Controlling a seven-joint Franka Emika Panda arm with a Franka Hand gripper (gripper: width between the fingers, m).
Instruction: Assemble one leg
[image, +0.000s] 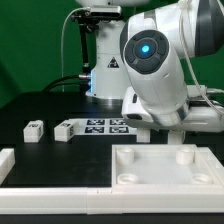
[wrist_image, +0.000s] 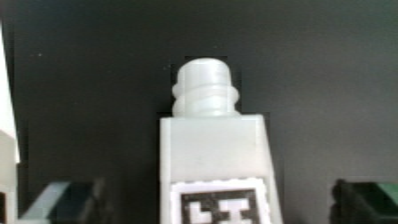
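Observation:
In the wrist view a white leg (wrist_image: 215, 150) lies lengthwise between my two fingers, its rounded screw peg pointing away from the wrist and its black-and-white tag facing the camera. My gripper (wrist_image: 214, 203) is open: the dark fingertips (wrist_image: 63, 200) stand on either side of the leg, with a gap of black table on each side. In the exterior view the gripper is hidden behind the arm's white wrist housing (image: 155, 70), and this leg's end shows just below it. Two more small white legs (image: 35, 128) (image: 65, 129) lie on the black table at the exterior view's left.
The large white square panel (image: 165, 178) with round corner sockets lies at the front. The marker board (image: 105, 126) lies behind it. A white L-shaped rail (image: 20, 170) runs along the front left. A white edge (wrist_image: 7, 150) shows at the side of the wrist view.

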